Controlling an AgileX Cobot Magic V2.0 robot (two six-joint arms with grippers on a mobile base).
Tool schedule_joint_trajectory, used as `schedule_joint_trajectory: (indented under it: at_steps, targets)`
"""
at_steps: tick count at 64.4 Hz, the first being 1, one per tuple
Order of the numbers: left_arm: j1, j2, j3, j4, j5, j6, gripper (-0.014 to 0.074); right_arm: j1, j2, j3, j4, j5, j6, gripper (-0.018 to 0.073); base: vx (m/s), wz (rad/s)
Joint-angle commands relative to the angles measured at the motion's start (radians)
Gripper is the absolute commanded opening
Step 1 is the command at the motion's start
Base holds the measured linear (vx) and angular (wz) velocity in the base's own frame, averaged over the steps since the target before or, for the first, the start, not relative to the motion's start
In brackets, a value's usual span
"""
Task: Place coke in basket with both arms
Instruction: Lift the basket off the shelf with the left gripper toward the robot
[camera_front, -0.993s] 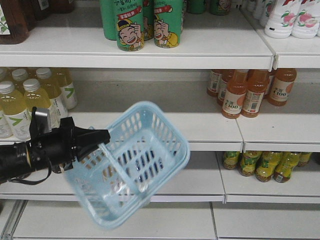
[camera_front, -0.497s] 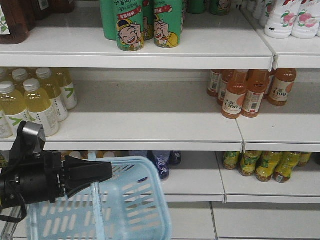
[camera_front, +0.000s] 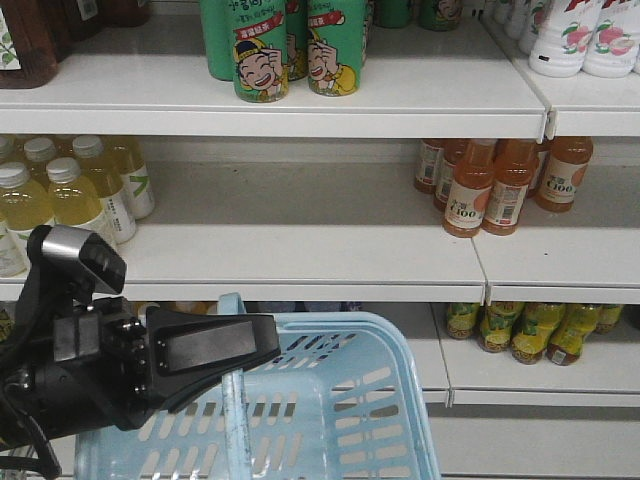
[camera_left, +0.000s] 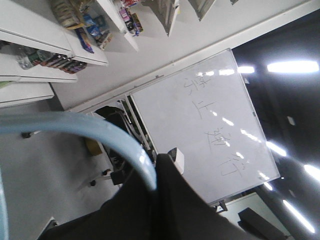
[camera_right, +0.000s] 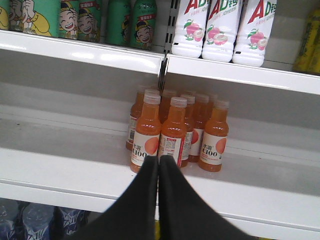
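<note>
- At the bottom of the front view, before the shelves, the light blue basket (camera_front: 340, 420) hangs from its handle (camera_front: 235, 425). I cannot see inside it.
- The left gripper (camera_front: 272, 345) has its fingers clamped on that pale band, which curves into them in the left wrist view (camera_left: 100, 127).
- The right gripper (camera_right: 158, 162) has its fingers pressed together, holding nothing, and points at orange bottles (camera_right: 174, 132) labelled "C100".
- Above these stand white bottles (camera_right: 220, 30) marked "AD" and green cans (camera_front: 262, 50) with a cartoon boy.
- Yellow drinks (camera_front: 75, 200) stand on the white middle shelf (camera_front: 300, 255).
- Behind is a whiteboard (camera_left: 205, 130); its handwriting is unreadable.
</note>
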Motion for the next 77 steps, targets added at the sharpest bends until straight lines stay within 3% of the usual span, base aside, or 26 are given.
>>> schedule_joint_trajectory:
  at_steps: [1, 18, 26, 64, 71, 77]
  targets:
    - [-0.046, -0.025, -0.024, -0.130, -0.221, -0.003, -0.0008, -0.003, -0.018, 0.011, -0.002, -0.075, -0.006, -0.0002, 0.00, 0.00]
    - [-0.142, -0.025, -0.024, -0.220, -0.221, 0.022, -0.0008, -0.003, -0.018, 0.011, -0.002, -0.075, -0.006, -0.0002, 0.00, 0.00]
    - [-0.143, -0.025, -0.024, -0.216, -0.221, 0.071, -0.0008, -0.003, -0.018, 0.011, -0.002, -0.075, -0.006, -0.0002, 0.00, 0.00]
    - [-0.143, -0.025, -0.024, -0.221, -0.221, 0.065, -0.0008, -0.003, -0.018, 0.011, -0.002, -0.075, -0.006, -0.0002, 0.00, 0.00]
    - [-0.143, -0.025, -0.032, -0.244, -0.221, 0.030, -0.0008, -0.003, -0.018, 0.011, -0.002, -0.075, -0.006, -0.0002, 0.00, 0.00]
    - [-0.143, -0.025, -0.080, -0.202, -0.221, -0.004, -0.0008, -0.003, -0.018, 0.011, -0.002, -0.075, -0.006, -0.0002, 0.00, 0.00]
